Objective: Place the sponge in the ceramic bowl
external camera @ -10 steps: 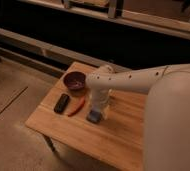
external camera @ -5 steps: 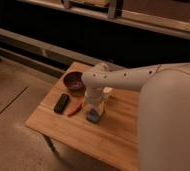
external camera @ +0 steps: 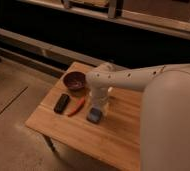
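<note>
One ceramic bowl [external camera: 74, 80] | sponge [external camera: 94, 116] outside it, on table [external camera: 83, 142] | tool [external camera: 97, 105] above sponge, grip unclear

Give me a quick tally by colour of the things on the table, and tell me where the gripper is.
Dark maroon: 1, the bowl
Black: 1, the bar
Red-orange: 1, the slim piece
Blue-grey: 1, the sponge
Total: 4
The gripper sits just above the sponge.

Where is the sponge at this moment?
Camera view: the sponge is near the middle of the table, right of the red-orange piece, directly beneath the gripper; the ceramic bowl is back-left.
</note>
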`<state>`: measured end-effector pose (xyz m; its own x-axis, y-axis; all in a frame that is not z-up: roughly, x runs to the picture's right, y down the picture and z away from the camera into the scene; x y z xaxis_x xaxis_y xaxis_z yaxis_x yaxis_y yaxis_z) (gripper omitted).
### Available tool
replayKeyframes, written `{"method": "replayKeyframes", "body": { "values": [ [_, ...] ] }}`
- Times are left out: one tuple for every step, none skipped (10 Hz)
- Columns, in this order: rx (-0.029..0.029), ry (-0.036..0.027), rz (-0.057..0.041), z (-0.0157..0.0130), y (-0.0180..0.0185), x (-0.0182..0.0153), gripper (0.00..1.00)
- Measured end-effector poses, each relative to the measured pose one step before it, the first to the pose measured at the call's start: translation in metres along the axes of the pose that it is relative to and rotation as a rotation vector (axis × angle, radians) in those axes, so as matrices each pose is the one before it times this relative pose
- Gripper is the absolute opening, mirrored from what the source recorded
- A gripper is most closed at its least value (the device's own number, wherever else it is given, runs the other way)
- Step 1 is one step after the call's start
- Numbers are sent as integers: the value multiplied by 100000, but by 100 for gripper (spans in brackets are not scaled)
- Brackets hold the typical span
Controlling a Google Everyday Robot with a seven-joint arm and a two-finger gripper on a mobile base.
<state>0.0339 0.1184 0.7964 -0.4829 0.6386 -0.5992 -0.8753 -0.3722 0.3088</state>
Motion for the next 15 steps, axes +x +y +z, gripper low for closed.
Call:
{"method": "replayKeyframes", "body": {
  "values": [
    [901,57,1185,222,-653,-286,65],
    [709,693,-7,461,-49,100,65],
    [931,778,-229,635,-3,117,65],
    [1849,1209,-1212,1079,233,242,65],
    [911,446,-938,498,168,-70,65],
    [-32,-46,-872,79,335,-131,65],
    [-381,-47,-570,-80,268,-69,65],
    [-1550,-673,-441,-438,400,-235,64],
    [-696,-434,-463,-113,204,-96,59],
    [-576,-737,-871,-132,223,-52,51],
    [-1098,-1468,-1820,-283,389,55,38],
    [-758,-736,-908,-163,250,87,31],
    [-376,-715,-900,-10,24,111,20],
    [-100,-396,-621,32,-52,121,11],
    [-522,-786,-714,-97,51,96,2]
  ]
}}
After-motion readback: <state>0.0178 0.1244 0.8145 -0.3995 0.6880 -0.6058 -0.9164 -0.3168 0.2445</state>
